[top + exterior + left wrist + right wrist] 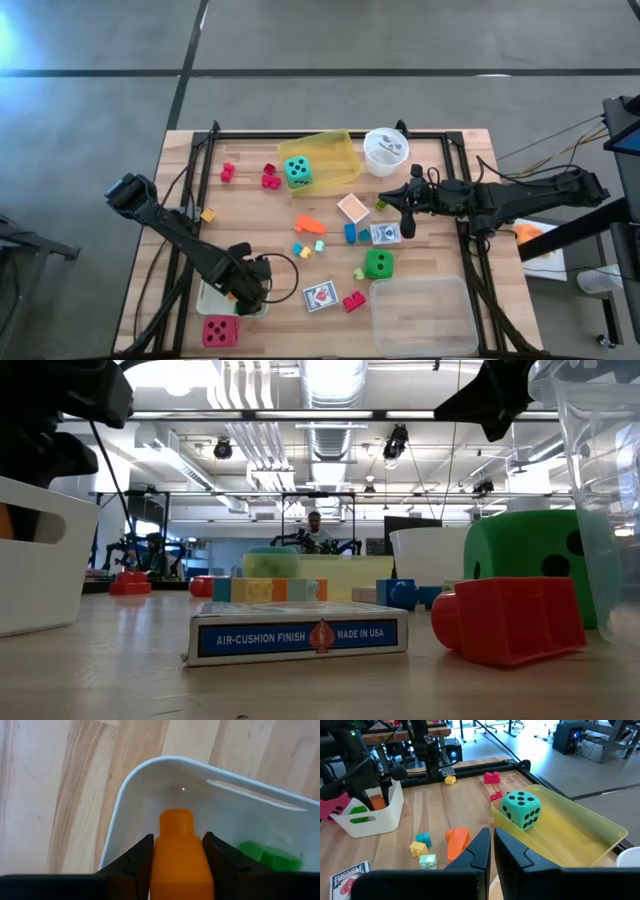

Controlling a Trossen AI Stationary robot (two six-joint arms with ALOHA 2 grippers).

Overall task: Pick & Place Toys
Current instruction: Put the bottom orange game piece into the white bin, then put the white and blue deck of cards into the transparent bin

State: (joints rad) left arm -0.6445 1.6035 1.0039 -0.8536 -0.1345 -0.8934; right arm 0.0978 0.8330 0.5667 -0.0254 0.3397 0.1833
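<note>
Orange block (179, 857) is sitting between the left gripper's (178, 851) fingers over the white tray (131, 795); right gripper (491, 845) is waiting closed, empty.

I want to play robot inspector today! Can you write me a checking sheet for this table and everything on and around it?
Surface: light wooden table, no spills seen.
Job's things: teal black-dotted die in the yellow plastic tray; green die and red die on the wood; small bright plastic blocks and card packs scattered.
Clutter: round white cup; clear tray.
Grippers: left tool holds an orange plastic block over the white tray; right tool shut, empty, above the middle.
Cables: black ones near the left arm.
Surroundings: a person at a far bench.
</note>
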